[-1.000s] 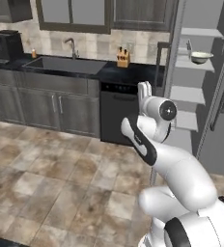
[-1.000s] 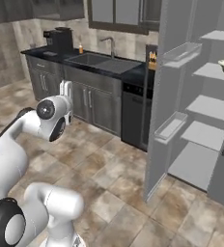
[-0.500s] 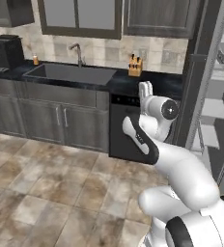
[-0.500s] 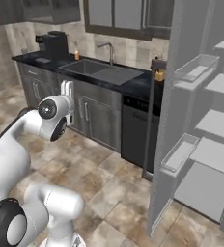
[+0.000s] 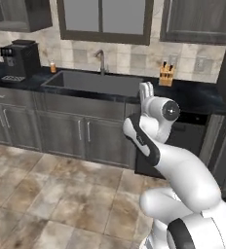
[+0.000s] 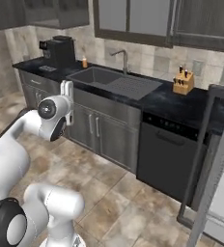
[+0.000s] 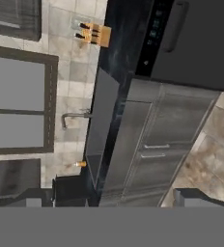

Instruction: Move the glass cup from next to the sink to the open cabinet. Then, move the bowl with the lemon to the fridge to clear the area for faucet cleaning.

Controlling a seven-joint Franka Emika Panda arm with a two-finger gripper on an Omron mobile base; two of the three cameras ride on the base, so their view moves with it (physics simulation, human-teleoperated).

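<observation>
Dark grey sink (image 5: 93, 82) sits sunk into the black counter (image 6: 176, 103), a plain rectangular basin, and from the right base view you can see the ridged drainboard on its right half. Slim grey faucet (image 5: 101, 59) stands at the far edge against the tiled wall, tall neck bent over at the top. In the hand view everything is rolled sideways, so the sink (image 7: 100, 120) runs up and down and the faucet (image 7: 74, 116) pokes out to the left.

A small orange bottle (image 5: 53, 67) stands on the counter to the left of the sink, next to a black coffee machine (image 5: 20, 59). A wooden knife block (image 6: 183, 82) is well to the right of the sink, near the wall. A black dishwasher (image 6: 166, 157) sits under the counter to the right of the grey cupboards (image 5: 61, 133).

The fridge door (image 6: 208, 164) shows at the right edge of the right base view, swung open, grey frame with a white shelf low down. Can't see inside from here.

The arm is folded up with the gripper (image 5: 145, 91) pointing forward, in front of the counter and touching nothing. Fingers look wide apart with nothing between them.
</observation>
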